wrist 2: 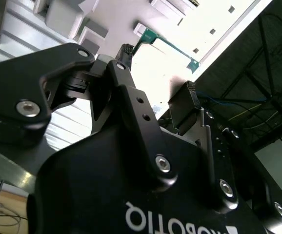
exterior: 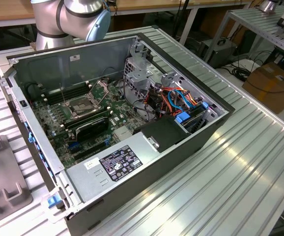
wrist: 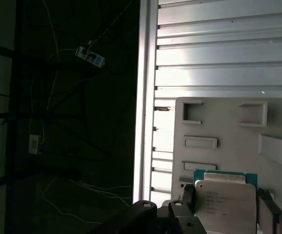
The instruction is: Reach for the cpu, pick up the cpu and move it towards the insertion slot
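claw [wrist: 224, 214] seemingly pinching cpu [wrist: 226, 200] by edges; could slip or tilt. insertion slot [exterior: 83, 105] at 9 o'clock of drive cage [exterior: 142, 73].

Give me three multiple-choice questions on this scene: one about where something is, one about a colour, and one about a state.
1. Where is the insertion slot?
A. on a shelf
B. inside the computer case
C. on a chair

2. What colour is the face of the cpu?
A. silvery
B. red
C. black

3. The computer case is:
A. closed
B. open
C. upside down

Answers:
1. B: the slot lies within the case walls in the exterior view.
2. A: the metal face looks silvery in the first wrist view.
3. B: the case's insides show from above.
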Robot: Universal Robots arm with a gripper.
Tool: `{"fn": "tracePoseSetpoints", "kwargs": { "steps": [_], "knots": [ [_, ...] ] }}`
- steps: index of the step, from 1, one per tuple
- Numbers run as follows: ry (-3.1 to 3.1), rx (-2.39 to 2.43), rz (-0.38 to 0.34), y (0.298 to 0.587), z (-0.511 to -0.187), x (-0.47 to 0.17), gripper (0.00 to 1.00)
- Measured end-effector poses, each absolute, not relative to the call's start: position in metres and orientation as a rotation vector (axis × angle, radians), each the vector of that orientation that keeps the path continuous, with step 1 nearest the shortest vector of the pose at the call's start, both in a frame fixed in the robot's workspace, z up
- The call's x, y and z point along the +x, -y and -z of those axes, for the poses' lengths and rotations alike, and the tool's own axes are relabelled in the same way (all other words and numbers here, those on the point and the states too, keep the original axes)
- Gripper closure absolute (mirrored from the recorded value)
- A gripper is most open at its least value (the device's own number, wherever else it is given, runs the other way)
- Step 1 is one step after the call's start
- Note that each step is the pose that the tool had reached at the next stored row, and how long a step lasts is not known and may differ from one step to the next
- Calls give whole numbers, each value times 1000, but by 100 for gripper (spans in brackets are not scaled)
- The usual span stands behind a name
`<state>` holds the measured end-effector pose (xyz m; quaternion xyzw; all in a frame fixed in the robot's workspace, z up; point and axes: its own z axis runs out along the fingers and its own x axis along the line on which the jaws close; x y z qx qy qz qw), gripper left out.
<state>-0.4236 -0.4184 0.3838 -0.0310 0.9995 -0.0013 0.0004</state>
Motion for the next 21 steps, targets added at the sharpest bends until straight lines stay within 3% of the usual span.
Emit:
{"fn": "tracePoseSetpoints", "kwargs": {
  "steps": [21],
  "knots": [
    [-3139,-97,4,418,-385,-357,45]
  ]
}}
